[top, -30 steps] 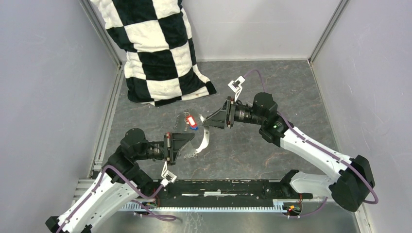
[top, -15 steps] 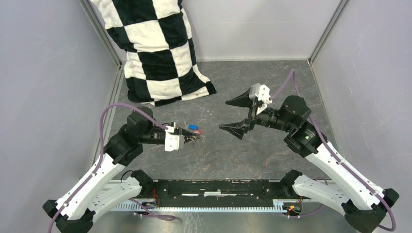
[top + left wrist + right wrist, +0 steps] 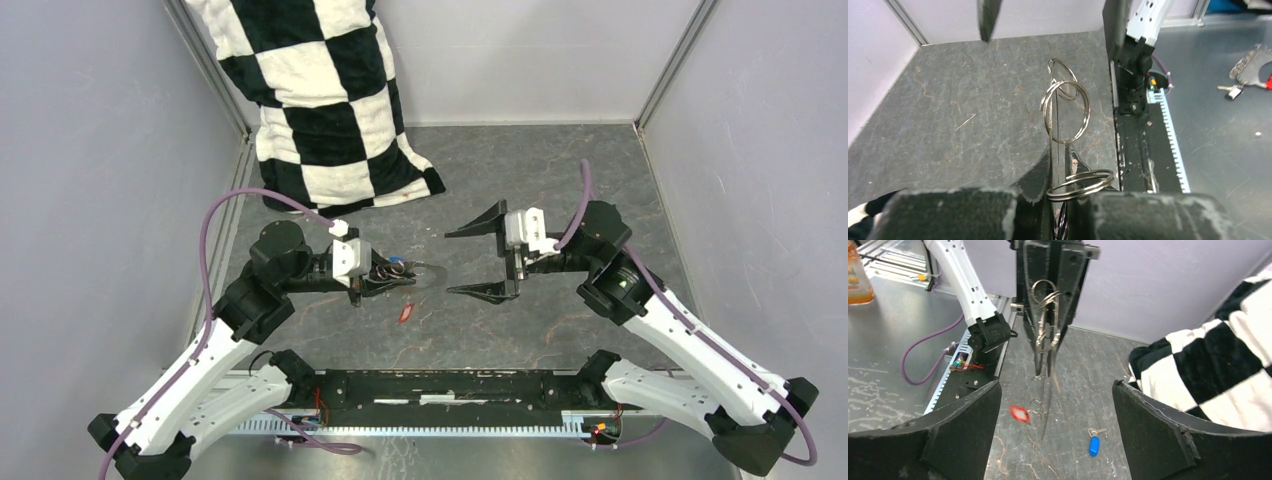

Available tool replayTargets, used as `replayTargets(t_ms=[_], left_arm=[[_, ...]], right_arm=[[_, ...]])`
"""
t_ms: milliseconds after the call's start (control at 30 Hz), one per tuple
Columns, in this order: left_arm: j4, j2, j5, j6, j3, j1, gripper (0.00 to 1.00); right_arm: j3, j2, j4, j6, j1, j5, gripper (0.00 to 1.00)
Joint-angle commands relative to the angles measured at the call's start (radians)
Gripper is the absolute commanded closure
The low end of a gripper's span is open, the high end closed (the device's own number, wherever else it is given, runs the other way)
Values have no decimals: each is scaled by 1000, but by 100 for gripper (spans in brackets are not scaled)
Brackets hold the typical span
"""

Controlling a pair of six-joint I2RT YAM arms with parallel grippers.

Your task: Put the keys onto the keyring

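Keyring (image 3: 1057,152) in left gripper (image 3: 1058,161) (edge-on)

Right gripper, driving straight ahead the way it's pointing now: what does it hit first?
Probably the keyring sticking out of the shut left gripper, which faces the open right gripper; depth is hard to judge.

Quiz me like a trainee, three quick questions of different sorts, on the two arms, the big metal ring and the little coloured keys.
1. True or false: the right gripper is clamped on the red-headed small key.
2. Which one holds the thin grey metal keyring? A: left gripper. B: right gripper. C: neither.
3. Fill in, on or off: the blue-headed small key is ___ the keyring.
Key: 1 false, its jaws stand wide open. 2 A. 3 off.
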Motion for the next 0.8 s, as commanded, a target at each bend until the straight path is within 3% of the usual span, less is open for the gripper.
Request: replayTargets(t_ms=[0, 133, 200, 367, 467, 500, 533, 567, 767], left_arm=[[145, 7, 31, -196, 1, 1, 98], [156, 7, 35, -196, 8, 1, 98], [152, 4, 37, -187, 7, 1, 98], [137, -14, 38, -148, -11, 1, 98], [104, -19, 22, -81, -11, 1, 97], [87, -20, -23, -38, -9, 0, 75], [72, -22, -78, -4, -9, 1, 47], [66, -26, -140, 18, -11, 1, 35], [134, -71, -410, 253, -26, 1, 12]], right_arm=[[23, 53, 53, -72, 48, -39, 16], [20, 102, 101, -28, 79, -34, 28], [17, 116, 128, -3, 83, -26, 43], [-8, 123, 203, 93, 87, 35, 95], [-13, 113, 190, 113, 87, 74, 100], [-11, 107, 171, 115, 88, 95, 100], [-6, 103, 151, 114, 88, 111, 100], [2, 102, 122, 111, 89, 135, 100], [103, 138, -140, 69, 104, 235, 100]])
